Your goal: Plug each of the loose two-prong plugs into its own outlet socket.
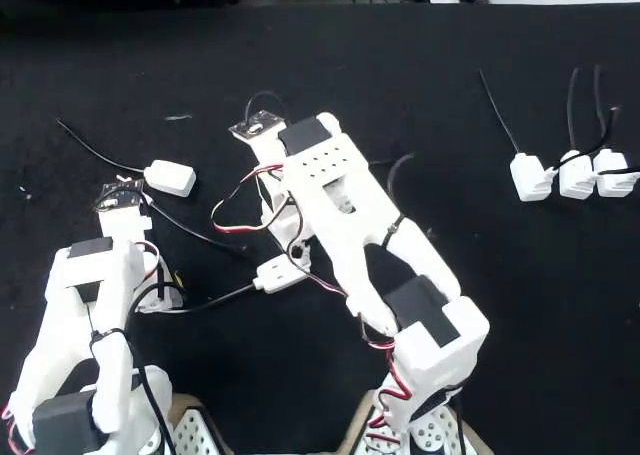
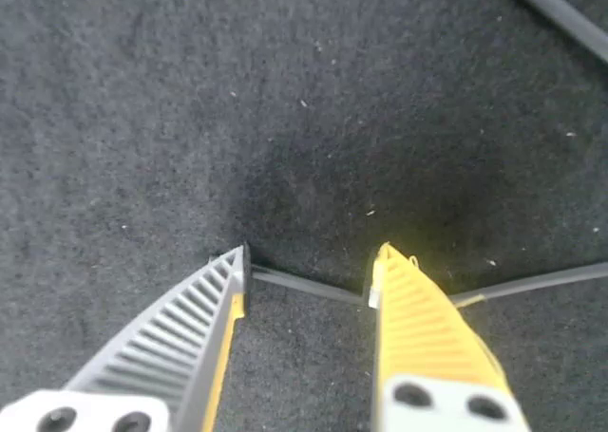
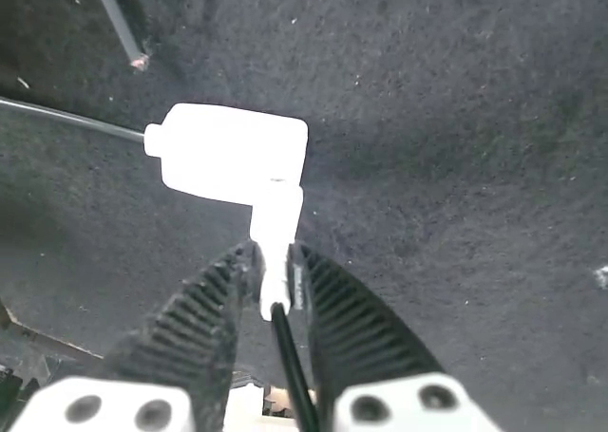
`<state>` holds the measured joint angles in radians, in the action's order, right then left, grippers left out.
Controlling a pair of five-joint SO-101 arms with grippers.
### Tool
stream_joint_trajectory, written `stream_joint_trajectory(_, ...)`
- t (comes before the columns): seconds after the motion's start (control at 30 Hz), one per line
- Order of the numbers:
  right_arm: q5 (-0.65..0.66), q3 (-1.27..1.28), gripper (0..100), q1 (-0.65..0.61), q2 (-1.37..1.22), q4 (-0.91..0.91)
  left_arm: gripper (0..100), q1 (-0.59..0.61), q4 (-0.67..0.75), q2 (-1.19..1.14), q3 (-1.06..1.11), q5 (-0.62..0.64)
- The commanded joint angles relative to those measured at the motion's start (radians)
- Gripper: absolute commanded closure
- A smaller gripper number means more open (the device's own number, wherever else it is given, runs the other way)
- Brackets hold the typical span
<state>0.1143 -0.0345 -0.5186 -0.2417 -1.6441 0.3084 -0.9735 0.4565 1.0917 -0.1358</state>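
Insertion step in hand: right claw (image 3: 274, 261) clamped on plug (image 3: 276, 212), which meets socket (image 3: 233, 152). Left claw (image 2: 309, 266) open astride cable (image 2: 304, 287). Next, probably: press home, then release.

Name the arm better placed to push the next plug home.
Right. The right gripper is shut on a white plug touching the white socket block. The left gripper is open over the mat, with only a thin wire between its tips.

White arms (image 1: 350, 210) with black servos (image 1: 422, 301) and red-black wiring (image 1: 216, 215); ribbed fingers (image 2: 418, 309) yellow-grey or black.
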Motion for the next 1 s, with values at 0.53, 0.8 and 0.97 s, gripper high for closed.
stream_joint_trajectory(0.53, 0.012, -0.008, 98.8, -0.086, -0.001, 0.012, 78, 0.007, -0.005, -0.012, 0.018, 0.008)
stream_joint_trajectory(0.8, 0.051, -0.01, 98.8, -0.08, 0.001, 0.068, 78, 0.007, -0.005, -0.012, 0.018, 0.008)
stream_joint_trajectory(0.97, 0.052, -0.01, 98.8, -0.08, 0.001, 0.094, 78, 0.007, -0.005, -0.012, 0.018, 0.008)
